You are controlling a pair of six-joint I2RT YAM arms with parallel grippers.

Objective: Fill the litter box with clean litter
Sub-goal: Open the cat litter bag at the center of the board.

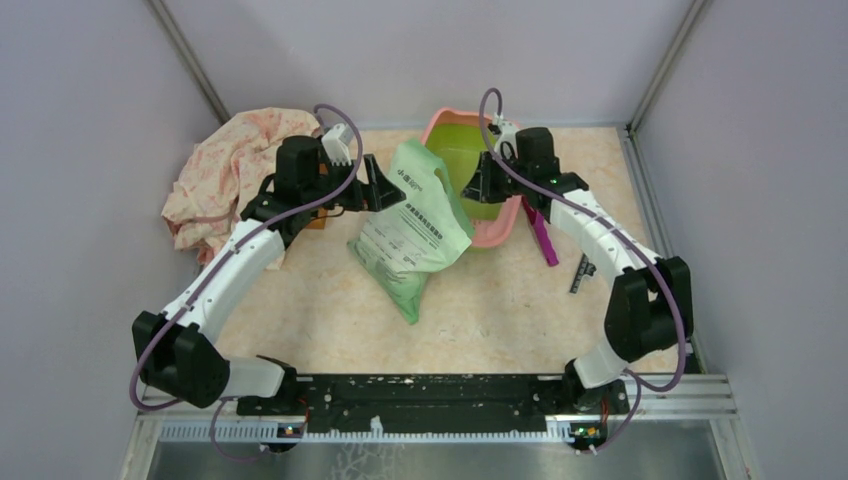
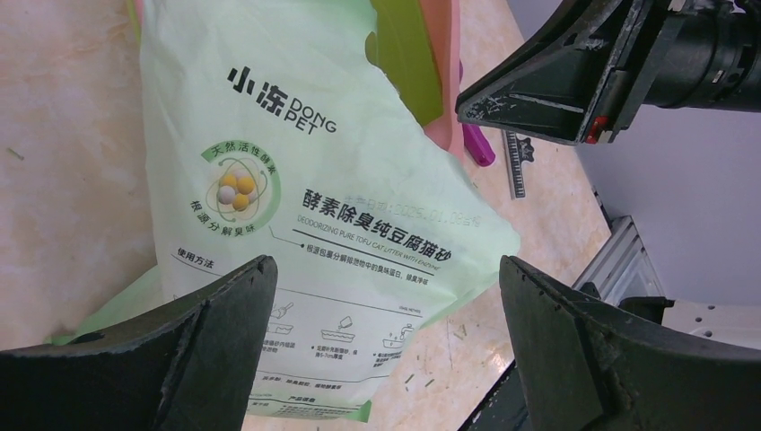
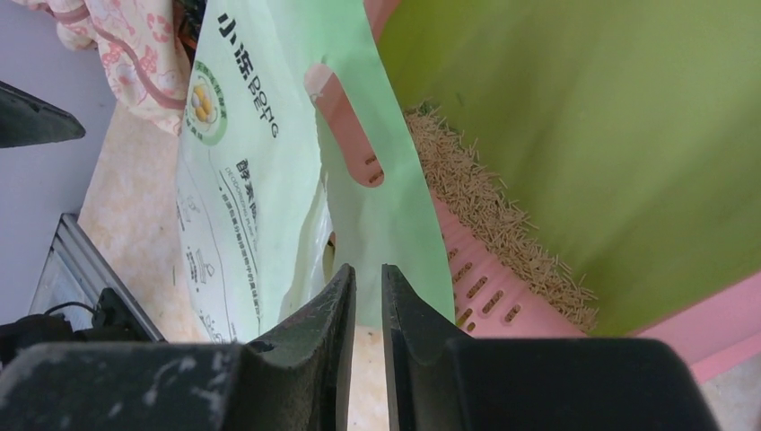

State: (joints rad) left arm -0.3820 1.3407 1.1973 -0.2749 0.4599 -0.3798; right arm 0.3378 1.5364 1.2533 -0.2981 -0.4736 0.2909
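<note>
The litter box (image 1: 440, 118), pink-rimmed with a lime-green inside, stands at the back centre. It also shows in the right wrist view (image 3: 485, 278) and the left wrist view (image 2: 404, 54). Clean litter (image 3: 485, 206) lies as beige granules along its slotted ledge. A light green printed bag (image 1: 410, 230) leans against the box's left rim. My left gripper (image 1: 385, 185) is wide open just left of the bag (image 2: 296, 180), its jaws (image 2: 386, 265) holding nothing. My right gripper (image 1: 480, 180) is closed to a narrow gap (image 3: 369, 267) just right of the bag's edge (image 3: 242, 180).
A pink floral cloth (image 1: 225, 170) is heaped at the back left. A magenta scoop (image 1: 543, 238) and a small black tool (image 1: 583, 272) lie right of the box. Grey walls enclose the table on three sides.
</note>
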